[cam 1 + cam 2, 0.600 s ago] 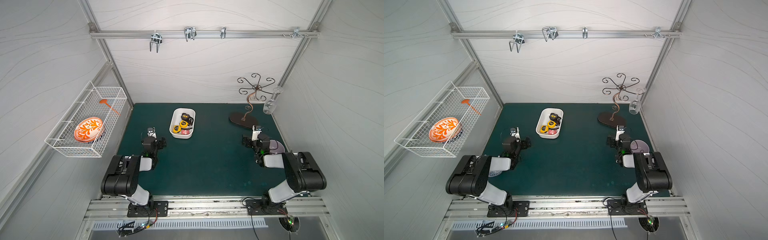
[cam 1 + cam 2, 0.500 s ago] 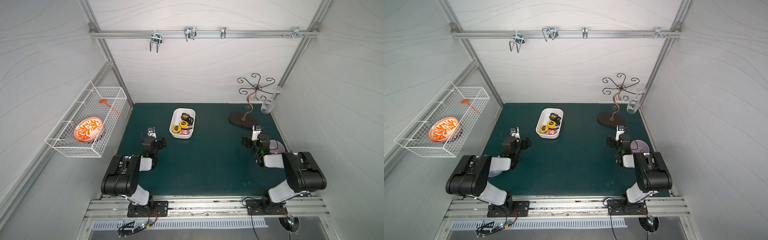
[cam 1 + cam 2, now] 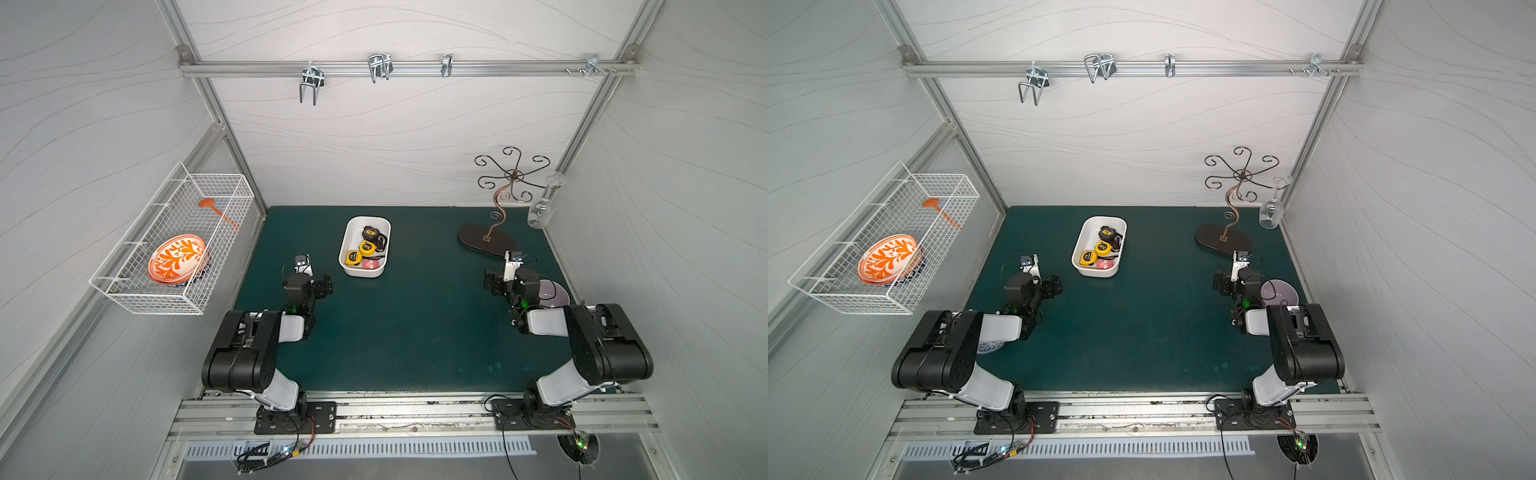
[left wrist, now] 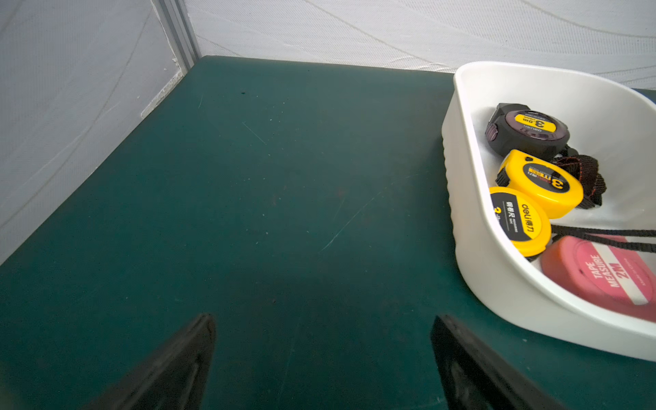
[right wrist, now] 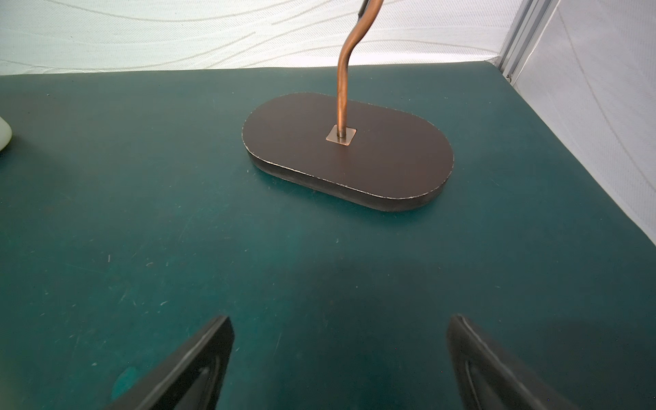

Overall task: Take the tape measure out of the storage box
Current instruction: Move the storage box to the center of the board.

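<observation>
Approach pending: left end effector point(image 4: 323, 317) and right end effector point(image 5: 339, 317) stand wide open, empty; tape measures point(image 3: 367, 247) lie in the storage box point(image 3: 360, 272), far left of centre. Next move should carry the left end effector far-right over its rim

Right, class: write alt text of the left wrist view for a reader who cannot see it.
A white box holds four tape measures: a black tape, two yellow tapes and a pink tape. The box sits on a green table, just beyond the open, empty left gripper.
</observation>
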Robot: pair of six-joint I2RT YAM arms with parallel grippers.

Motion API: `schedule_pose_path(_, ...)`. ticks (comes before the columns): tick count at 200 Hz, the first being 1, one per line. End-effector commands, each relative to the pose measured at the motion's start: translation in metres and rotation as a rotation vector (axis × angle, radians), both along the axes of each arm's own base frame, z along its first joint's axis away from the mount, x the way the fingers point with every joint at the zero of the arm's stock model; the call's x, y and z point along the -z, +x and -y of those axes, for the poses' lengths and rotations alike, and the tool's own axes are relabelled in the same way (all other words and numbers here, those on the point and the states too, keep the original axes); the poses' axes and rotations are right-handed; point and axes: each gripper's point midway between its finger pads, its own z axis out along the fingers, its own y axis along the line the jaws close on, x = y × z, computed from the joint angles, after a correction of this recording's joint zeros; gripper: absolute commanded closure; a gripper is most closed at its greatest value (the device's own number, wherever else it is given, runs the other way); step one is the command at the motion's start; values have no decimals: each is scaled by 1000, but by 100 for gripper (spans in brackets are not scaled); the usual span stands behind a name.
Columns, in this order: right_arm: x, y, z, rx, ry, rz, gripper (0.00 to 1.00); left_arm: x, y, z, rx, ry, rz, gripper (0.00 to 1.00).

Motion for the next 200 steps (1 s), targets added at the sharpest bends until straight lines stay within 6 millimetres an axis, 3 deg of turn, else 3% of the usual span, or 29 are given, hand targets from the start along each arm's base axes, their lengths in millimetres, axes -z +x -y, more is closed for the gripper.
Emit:
schedule_pose_path(1, 1, 4, 0, -6, 9, -8, 1, -14, 11, -3, -5, -6, 44, 0)
schedule_pose_path(24, -13, 2, -5, -23, -6, 12, 1, -22, 13, 5, 41, 1, 37, 0)
schedule_pose_path(47, -28, 2, -5, 28, -15, -135, 1, -43, 13, 9, 52, -24, -70, 1)
schedule_pose_path(77, -51, -9, -30, -21, -49, -177, 1, -62, 7, 32, 128, -68, -135, 1)
schedule_pose_path(95, -66, -17, -46, -59, -38, -205, 1, -80, 3, 57, 228, -48, -181, 1)
schedule_pose_path(126, -82, -30, -62, -108, -6, -261, 1, -103, -4, 119, 499, -33, -271, 1)
schedule_pose_path(200, -92, -55, -71, -166, 55, -315, 1, -81, 16, 215, 758, -107, -610, 3)
